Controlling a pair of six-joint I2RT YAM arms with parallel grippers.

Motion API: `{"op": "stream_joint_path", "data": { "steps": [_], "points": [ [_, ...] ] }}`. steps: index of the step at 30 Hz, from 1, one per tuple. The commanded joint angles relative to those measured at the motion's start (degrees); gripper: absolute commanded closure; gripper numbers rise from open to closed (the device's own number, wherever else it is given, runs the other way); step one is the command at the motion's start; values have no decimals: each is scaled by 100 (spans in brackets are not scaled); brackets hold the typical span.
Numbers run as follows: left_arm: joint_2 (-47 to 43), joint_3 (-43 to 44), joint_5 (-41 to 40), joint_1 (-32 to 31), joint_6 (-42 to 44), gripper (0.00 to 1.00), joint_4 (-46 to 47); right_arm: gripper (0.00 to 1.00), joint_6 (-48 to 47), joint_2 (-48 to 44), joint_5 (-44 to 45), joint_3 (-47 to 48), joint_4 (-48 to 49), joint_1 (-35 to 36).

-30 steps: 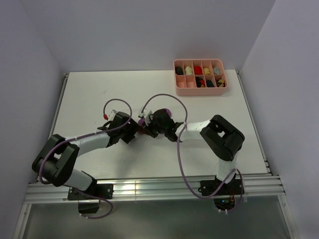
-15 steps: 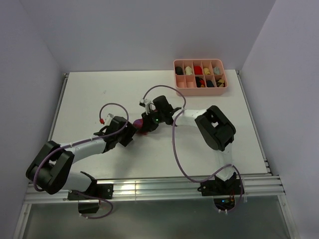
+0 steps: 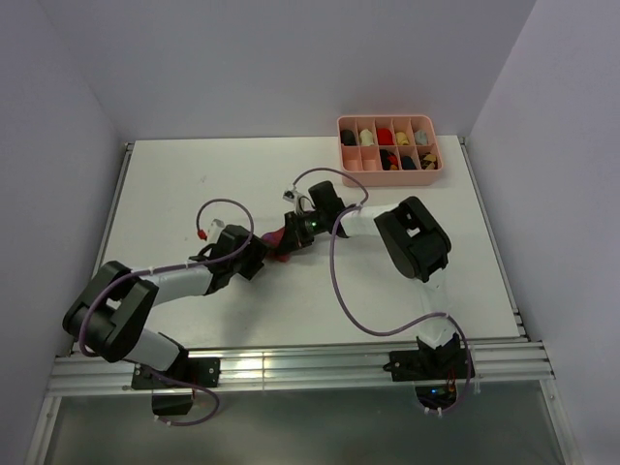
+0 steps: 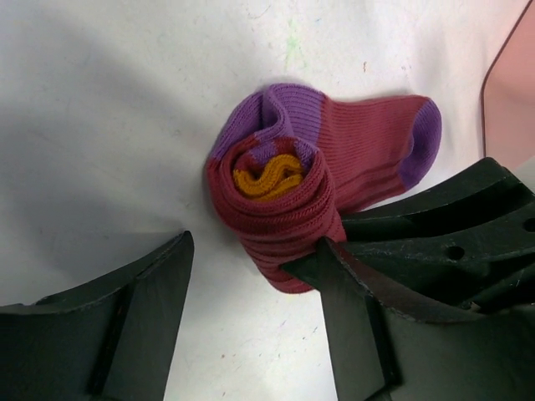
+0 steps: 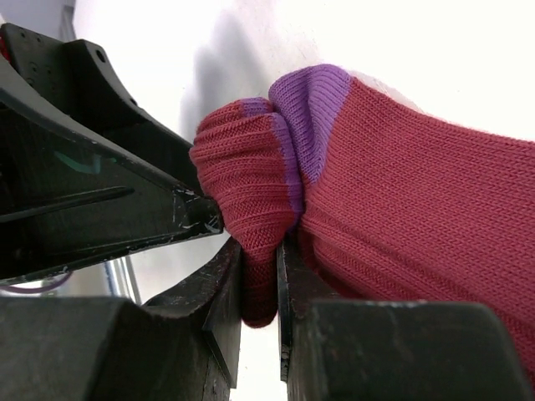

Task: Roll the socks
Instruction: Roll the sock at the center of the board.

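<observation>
1. Maroon ribbed knit sock (image 4: 276,209) with purple ends and a mustard-yellow core lies on the white counter (image 3: 194,174), about mid-counter, between the two arms' tips.
2. In the left wrist view, one end is coiled into a tight spiral standing on its side. The other end lies flat on the counter, its purple tip pointing away from the coil.
3. Right claw (image 5: 259,276) is closed narrow, pinching a fold of the maroon knit at the edge of the coil.
4. Left claw (image 4: 251,259) is spread wide around the coil. One finger touches the coil's side, the other stands apart from it, and nothing is gripped.
5. Progress, as a judgement: the roll looks well over half done. What's left is the flat tail, which needs winding or tucking in so the roll holds shape.
6. Pink plastic divided tray (image 3: 388,177) sits at the far right of the counter, well apart from the sock, with small rolled bundles in its compartments.
7. No brand, label or writing can be read in any view.
</observation>
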Motion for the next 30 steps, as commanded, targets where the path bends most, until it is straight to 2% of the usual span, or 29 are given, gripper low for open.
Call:
{"op": "stream_joint_path", "data": {
  "steps": [1,3,5,8,9,10,11,13,15,18,25,30],
  "points": [
    [271,-7,-276,13,-75,34,-20,100,89,388,96,-40,-690,25],
    [395,55,-276,13,-66,38,-99,100,124,345,165,-102,-638,16],
    [508,81,-241,21,-75,50,-231,97,107,143,367,-259,-437,25],
    [605,20,-179,13,-84,63,-240,86,20,-287,657,-514,-154,25],
    [632,11,-170,13,-84,66,-249,78,-7,-401,745,-576,-102,34],
    [650,11,-162,13,-75,71,-258,74,-51,-533,850,-629,-31,43],
    [693,20,-162,21,-14,73,-310,67,-165,-761,1025,-742,-5,78],
    [737,72,-162,13,30,78,-442,60,-253,-1025,1377,-875,118,139],
    [773,169,-170,13,136,80,-573,52,-420,-1421,1939,-1129,241,244],
    [808,248,-118,13,250,82,-714,45,-692,-1903,2798,-1454,487,428],
    [975,652,119,13,531,82,-1109,42,-1912,-2713,4636,-2464,1786,1218],
    [1037,828,286,21,672,82,-1224,41,-2907,-2767,5430,-2800,2605,1844]
  ]
}}
